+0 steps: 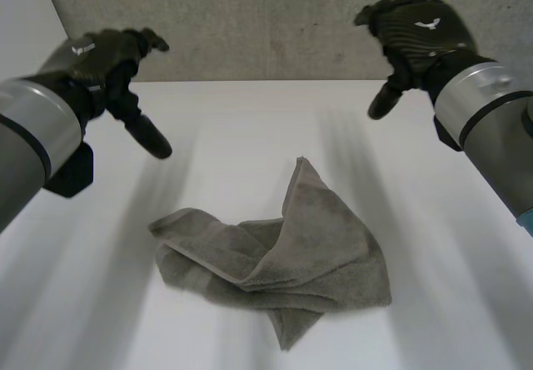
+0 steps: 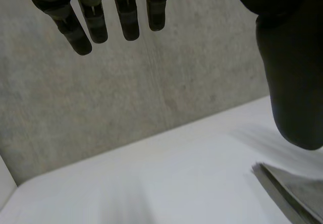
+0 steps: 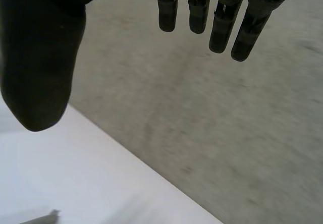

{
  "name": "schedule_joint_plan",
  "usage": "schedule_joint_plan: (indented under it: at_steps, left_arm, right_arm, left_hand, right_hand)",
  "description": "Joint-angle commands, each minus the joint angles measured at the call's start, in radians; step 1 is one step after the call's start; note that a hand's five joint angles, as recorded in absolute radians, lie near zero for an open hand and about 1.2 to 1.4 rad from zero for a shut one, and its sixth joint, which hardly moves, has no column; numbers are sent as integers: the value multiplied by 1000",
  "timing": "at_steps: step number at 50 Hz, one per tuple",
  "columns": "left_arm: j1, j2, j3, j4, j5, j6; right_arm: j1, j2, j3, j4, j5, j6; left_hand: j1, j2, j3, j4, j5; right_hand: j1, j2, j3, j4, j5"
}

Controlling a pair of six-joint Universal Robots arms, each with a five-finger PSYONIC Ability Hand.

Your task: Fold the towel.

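A grey towel [image 1: 283, 257] lies crumpled on the white table [image 1: 250, 128], one corner pointing toward the far side. My left hand [image 1: 112, 62] hovers high at the left, open, its fingers [image 2: 96, 19] straight and the thumb [image 2: 292, 77] spread, holding nothing. A corner of the towel [image 2: 292, 193] lies below that thumb. My right hand [image 1: 412, 32] hovers high at the right, also open and empty, its fingers [image 3: 212, 17] straight and the thumb [image 3: 40, 67] apart. A tip of the towel [image 3: 48, 216] shows below that thumb. Both hands are well clear of the cloth.
A grey concrete wall [image 1: 275, 24] stands behind the table's far edge. A white panel [image 1: 25, 20] closes the far left side.
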Motion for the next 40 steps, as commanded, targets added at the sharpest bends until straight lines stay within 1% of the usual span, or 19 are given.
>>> schedule_joint_plan:
  at_steps: [1,2,4,7,8,10,16,26,28,29,30,32,33,35,36,37,38,39,40]
  left_arm:
    - [1,0,-183,3,11,39]
    - [4,-1,-233,15,11,56]
    - [10,-6,-284,38,11,71]
    - [15,-14,-394,142,11,96]
    - [15,-14,-395,143,11,96]
    - [16,-30,-486,271,12,116]
    - [-11,-87,-570,414,20,147]
    - [-71,-225,-571,477,101,153]
    - [-73,-245,-565,486,104,153]
    - [-73,-262,-558,489,104,154]
    - [-73,-262,-557,490,104,154]
    - [-73,-296,-533,494,104,154]
    - [-73,-296,-533,494,104,154]
    - [-73,-322,-499,493,104,154]
    - [-73,-322,-499,493,104,154]
    - [-73,-333,-486,490,104,154]
    - [-73,-333,-485,490,104,154]
    - [-73,-339,-476,486,104,154]
    - [-73,-339,-469,486,104,154]
  right_arm:
    - [-7,113,-66,91,-302,-205]
    - [-4,139,-82,112,-331,-254]
    - [4,177,-102,131,-336,-296]
    - [13,332,-178,180,-336,-386]
    - [13,332,-179,180,-336,-386]
    - [32,428,-232,217,-333,-436]
    - [46,571,-318,275,-298,-548]
    - [47,665,-340,277,-262,-619]
    - [49,668,-341,270,-258,-618]
    - [53,671,-346,269,-252,-618]
    - [58,673,-356,269,-244,-618]
    - [61,673,-364,269,-238,-618]
    - [61,673,-364,269,-238,-618]
    - [62,677,-379,269,-232,-616]
    - [62,677,-380,269,-232,-616]
    - [61,679,-381,269,-232,-618]
    - [61,680,-381,269,-233,-618]
    - [61,680,-381,269,-233,-618]
    - [61,685,-381,269,-236,-616]
  left_hand:
    - [-81,-81,-67,-83,-216]
    - [-81,-81,-67,-83,-216]
    - [-81,-81,-67,-83,-216]
    - [-81,-81,-67,-83,-216]
    - [-81,-81,-67,-83,-216]
    - [-78,-78,-64,-80,-213]
    - [-69,-69,-55,-71,-204]
    - [-43,-43,-29,-45,-178]
    - [25,25,39,23,-110]
    - [144,144,158,142,9]
    - [145,145,159,143,10]
    - [318,318,332,316,183]
    - [318,318,333,317,183]
    - [496,496,511,495,361]
    - [497,497,512,496,362]
    - [614,614,628,612,479]
    - [615,615,629,613,480]
    - [728,728,742,726,593]
    - [793,793,808,791,658]
  right_hand:
    - [-60,-84,-79,-86,-58]
    - [-60,-84,-79,-86,-58]
    - [-60,-84,-79,-86,-58]
    - [-60,-84,-79,-86,-58]
    - [-60,-84,-79,-86,-58]
    - [-60,-84,-79,-86,-58]
    - [-60,-84,-79,-86,-58]
    - [-6,-30,-24,-32,-4]
    - [-3,-27,-21,-29,-1]
    - [3,-21,-16,-23,5]
    - [15,-9,-4,-12,17]
    - [58,34,40,32,60]
    - [59,35,40,33,61]
    - [246,222,227,219,248]
    - [247,223,228,221,249]
    - [334,310,315,308,336]
    - [413,389,395,387,415]
    - [414,390,395,388,416]
    - [519,495,500,493,521]
